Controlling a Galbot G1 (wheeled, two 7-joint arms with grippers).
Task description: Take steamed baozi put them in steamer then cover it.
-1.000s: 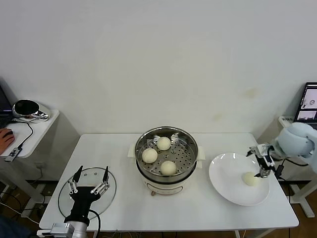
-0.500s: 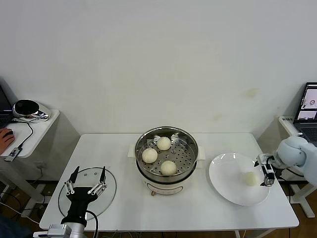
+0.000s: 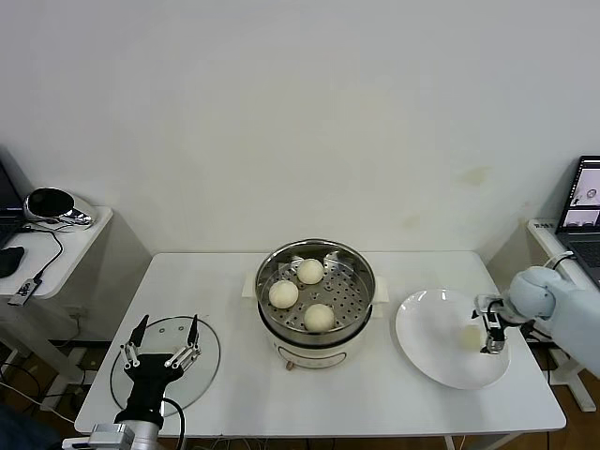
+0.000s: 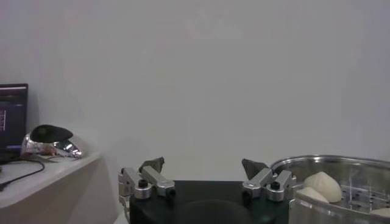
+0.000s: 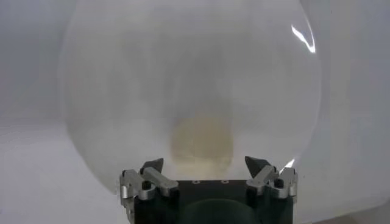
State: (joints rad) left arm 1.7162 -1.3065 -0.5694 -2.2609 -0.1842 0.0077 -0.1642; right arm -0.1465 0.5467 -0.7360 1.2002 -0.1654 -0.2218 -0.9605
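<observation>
Lowered beside the plate's [image 3: 422, 361] last baozi [image 3: 471, 337], right gripper [image 3: 490, 325] gapes; steamer [image 3: 359, 264] holds three; left gripper [image 3: 161, 342] gapes.

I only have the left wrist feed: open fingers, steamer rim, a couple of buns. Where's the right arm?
Observer: The right gripper is at the right edge of the white plate, fingers open, not holding anything.
Operator: Any baozi left outside the steamer?
Observer: One. The last baozi lies on the plate, just in front of the right gripper's fingers.
Operator: How many are in the steamer?
Observer: Three baozi sit on the perforated tray of the steamer.
Operator: And the cover?
Observer: The glass lid lies flat on the table, left of the steamer, with the left gripper open above it.
</observation>
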